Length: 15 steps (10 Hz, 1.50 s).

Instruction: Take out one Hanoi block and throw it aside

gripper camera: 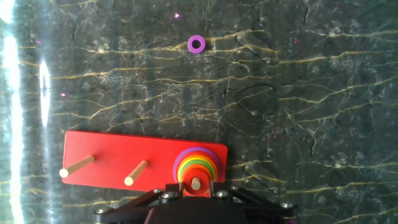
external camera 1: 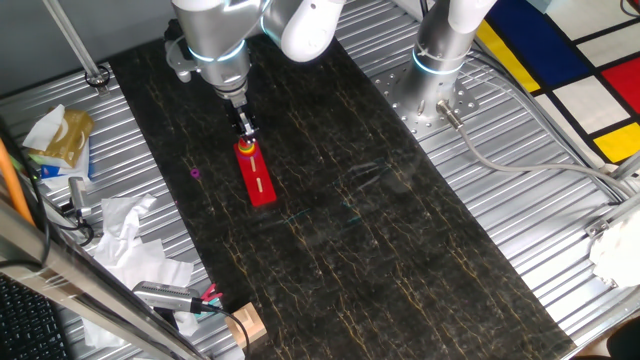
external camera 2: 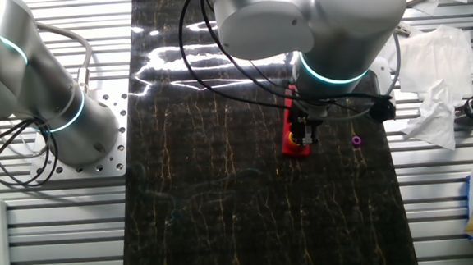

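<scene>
Right over the red base's [gripper camera: 144, 163] stacked end, the end effector [gripper camera: 193, 198] hangs above the Hanoi block [gripper camera: 196, 176]; grip width, can't tell.

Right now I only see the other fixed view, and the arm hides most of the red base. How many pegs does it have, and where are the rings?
Observer: Three pegs on the red base; two are bare, one end peg carries the ring stack.
Operator: What tops the stack?
Observer: A small red ring, the smallest, round the peg's tip.
Operator: Where's the end effector?
Observer: One fixed view shows the end effector right above that stacked end; open or shut, I cannot tell.
</scene>
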{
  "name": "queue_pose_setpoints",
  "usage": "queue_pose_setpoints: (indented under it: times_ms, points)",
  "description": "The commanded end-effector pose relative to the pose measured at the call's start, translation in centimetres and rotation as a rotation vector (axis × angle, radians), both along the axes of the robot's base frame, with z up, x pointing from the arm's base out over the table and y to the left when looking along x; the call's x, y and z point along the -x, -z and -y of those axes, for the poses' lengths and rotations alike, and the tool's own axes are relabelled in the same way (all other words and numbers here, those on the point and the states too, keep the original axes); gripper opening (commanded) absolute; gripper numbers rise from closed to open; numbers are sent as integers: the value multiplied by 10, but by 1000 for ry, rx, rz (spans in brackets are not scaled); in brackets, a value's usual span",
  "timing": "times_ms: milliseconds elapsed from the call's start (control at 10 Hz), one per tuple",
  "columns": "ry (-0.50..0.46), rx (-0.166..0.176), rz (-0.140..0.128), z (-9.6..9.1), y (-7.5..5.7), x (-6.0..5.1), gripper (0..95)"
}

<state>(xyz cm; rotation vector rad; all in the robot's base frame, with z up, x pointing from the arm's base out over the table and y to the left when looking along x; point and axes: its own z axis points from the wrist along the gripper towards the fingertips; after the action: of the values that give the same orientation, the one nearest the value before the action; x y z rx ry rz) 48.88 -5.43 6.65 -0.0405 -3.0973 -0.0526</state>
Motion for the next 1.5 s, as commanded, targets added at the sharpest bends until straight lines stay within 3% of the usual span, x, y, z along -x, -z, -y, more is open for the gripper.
queue_pose_setpoints:
  times_ms: [100, 300, 400, 500, 600, 1500]
  points:
    - [-3, -1, 5, 0, 0, -1, 190]
    - [-5, -1, 6, 0, 0, -1, 190]
    - [-7, -1, 7, 0, 0, -1, 380]
    - [-8, -1, 7, 0, 0, -1, 380]
    - [-9, -1, 7, 0, 0, -1, 190]
    - [-7, 1, 3, 0, 0, -2, 190]
